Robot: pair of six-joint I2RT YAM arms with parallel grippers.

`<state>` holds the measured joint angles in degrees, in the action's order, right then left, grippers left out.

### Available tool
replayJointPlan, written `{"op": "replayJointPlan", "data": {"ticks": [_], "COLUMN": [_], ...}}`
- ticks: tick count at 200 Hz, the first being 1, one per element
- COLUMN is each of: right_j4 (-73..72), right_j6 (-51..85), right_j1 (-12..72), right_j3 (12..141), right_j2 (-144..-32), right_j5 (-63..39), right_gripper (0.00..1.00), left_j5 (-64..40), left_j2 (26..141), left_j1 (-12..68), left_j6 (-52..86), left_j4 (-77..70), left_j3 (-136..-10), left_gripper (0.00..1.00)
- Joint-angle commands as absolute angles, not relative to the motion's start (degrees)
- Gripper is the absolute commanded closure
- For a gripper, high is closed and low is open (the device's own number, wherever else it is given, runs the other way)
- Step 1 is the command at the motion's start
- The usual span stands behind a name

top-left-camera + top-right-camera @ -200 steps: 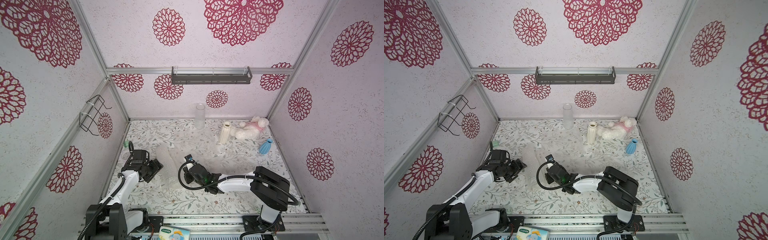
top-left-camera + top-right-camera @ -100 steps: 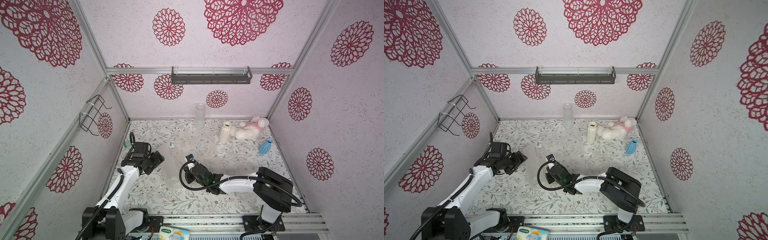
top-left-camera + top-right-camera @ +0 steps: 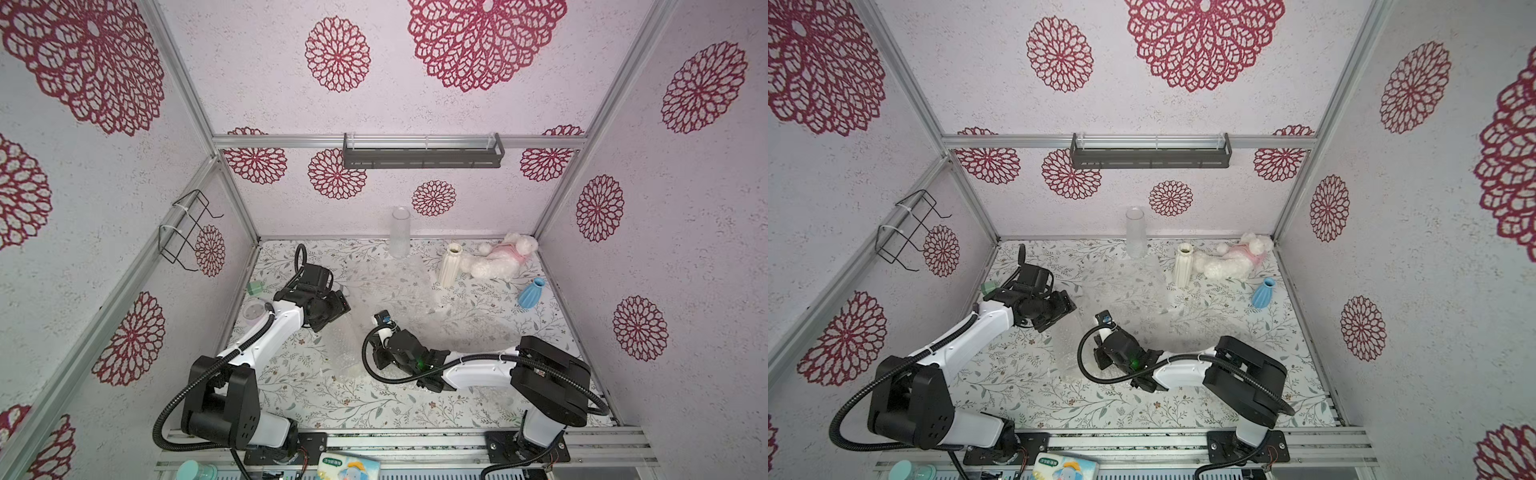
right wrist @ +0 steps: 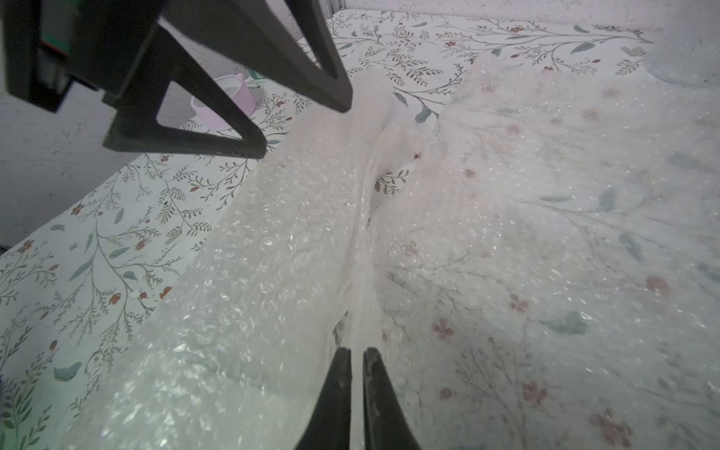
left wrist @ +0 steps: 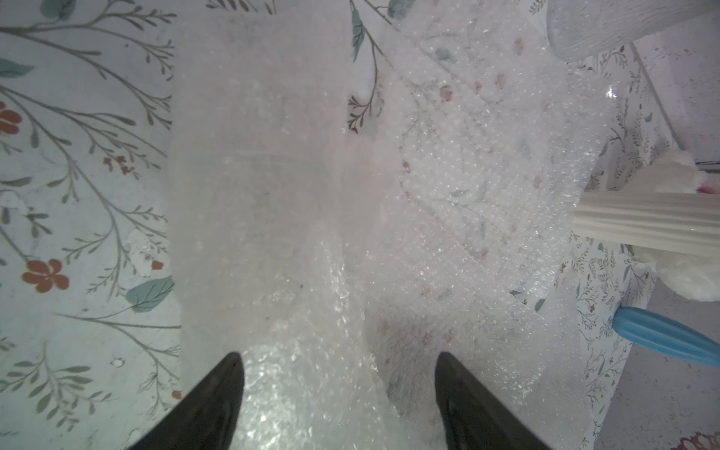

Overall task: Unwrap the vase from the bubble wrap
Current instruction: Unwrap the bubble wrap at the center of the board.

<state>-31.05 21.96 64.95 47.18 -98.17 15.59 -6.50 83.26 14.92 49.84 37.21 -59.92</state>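
A long bundle of bubble wrap (image 3: 345, 349) (image 3: 1069, 345) lies on the floral table between both arms. The vase inside it does not show under the wrap. My left gripper (image 3: 332, 309) (image 5: 339, 358) is open and hangs just over the bundle's far end; both of its fingers (image 4: 233, 144) stand clear of the wrap. My right gripper (image 4: 356, 350) (image 3: 376, 355) is shut on a raised fold of bubble wrap (image 4: 362, 241) at the bundle's side. A loose flat sheet (image 3: 407, 299) (image 5: 487, 175) spreads from there across the table's middle.
At the back stand a clear glass cylinder (image 3: 400, 232), a white ribbed vase (image 3: 449, 266) and a blue vase (image 3: 531, 294), with a white plush toy (image 3: 498, 262) lying between them. A pink tape roll (image 3: 253, 311) and a green block (image 3: 254, 286) sit by the left wall.
My left gripper has moved back and to the right, over the bundle's far end, and its jaws have narrowed slightly. The right gripper has kept its hold and its place.
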Motion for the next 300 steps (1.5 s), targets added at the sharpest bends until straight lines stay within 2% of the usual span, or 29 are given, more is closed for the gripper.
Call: {"op": "replayJointPlan", "data": {"ticks": [1,20,38,47,109,160,243,300], "right_j4": [-33.1,-33.1,-33.1,-33.1,-33.2,-32.9,-30.3,-29.8], "right_j6": [20.9,20.8,20.9,20.9,21.0,21.0,20.6,20.3], "right_j1": [65.1,65.1,65.1,65.1,65.1,65.1,65.1,65.1], "right_j3": [47.2,47.2,47.1,47.1,47.0,47.2,48.8,49.1], "right_j2": [-95.7,-95.9,-96.0,-96.0,-96.3,-96.6,-98.7,-98.3], "right_j5": [15.0,14.9,14.7,14.6,14.5,14.6,16.2,16.9], "right_gripper": [0.89,0.89,0.89,0.89,0.88,0.89,0.89,0.89], "left_j5": [-5.8,-6.8,-6.9,-6.9,-11.0,-9.5,-9.4,-10.8], "left_j2": [83.0,83.1,83.8,83.9,85.4,84.5,76.8,75.7], "left_j1": [15.6,15.7,15.8,15.8,15.8,15.6,12.1,9.3], "left_j6": [51.4,52.4,52.7,52.7,53.6,52.4,51.1,50.6], "left_j4": [35.0,32.3,31.4,30.6,24.8,27.6,30.9,31.5], "left_j3": [-60.9,-59.7,-59.3,-58.9,-54.8,-51.9,-47.4,-44.3], "left_gripper": [0.27,0.46,0.71,0.77,0.86,0.92,0.92,0.92]}}
